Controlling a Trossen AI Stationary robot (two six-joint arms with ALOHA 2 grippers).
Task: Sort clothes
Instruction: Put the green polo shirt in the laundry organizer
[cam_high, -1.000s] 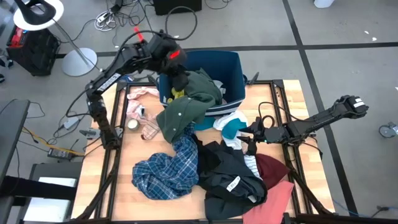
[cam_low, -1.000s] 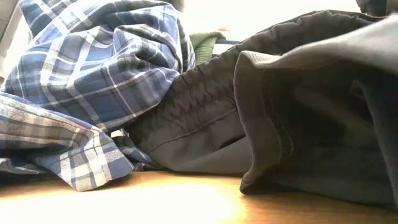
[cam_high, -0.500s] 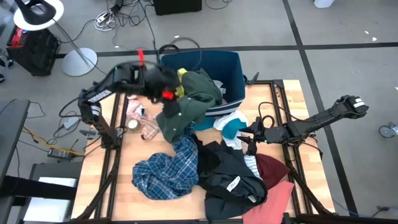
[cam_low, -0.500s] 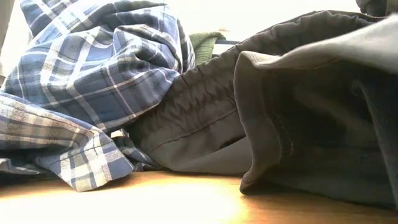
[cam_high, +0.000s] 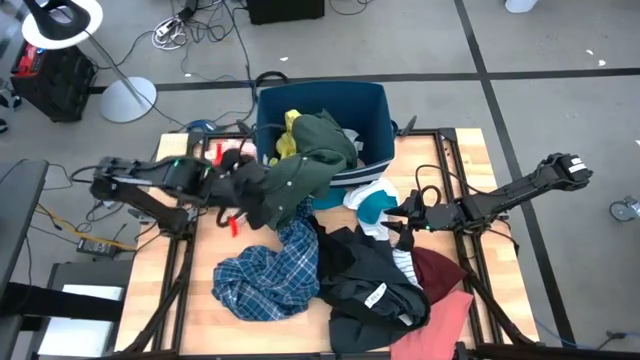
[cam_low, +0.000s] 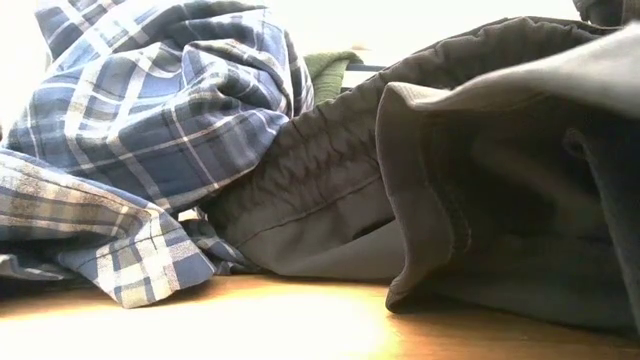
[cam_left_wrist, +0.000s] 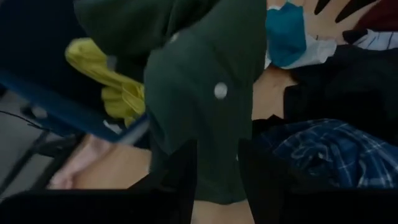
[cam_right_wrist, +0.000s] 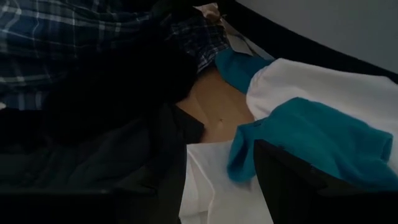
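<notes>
— Where is the left gripper (cam_high: 252, 192)?
— Jaws spread, dark green garment (cam_high: 300, 170) lying between them, draped from the bin (cam_high: 372, 120)
— The right gripper (cam_high: 405, 222)?
— Jaws spread, teal-white garment (cam_right_wrist: 311, 118) just ahead

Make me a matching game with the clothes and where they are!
Things:
1. yellow garment
2. dark green garment
3. blue plaid shirt
4. salmon pink garment

Places:
A. at the table's near right corner
B. inside the blue bin
C. spilling from the bin's rim down onto the table
D. spread on the table's near left part

Pairs: 1-B, 2-C, 3-D, 4-A
</notes>
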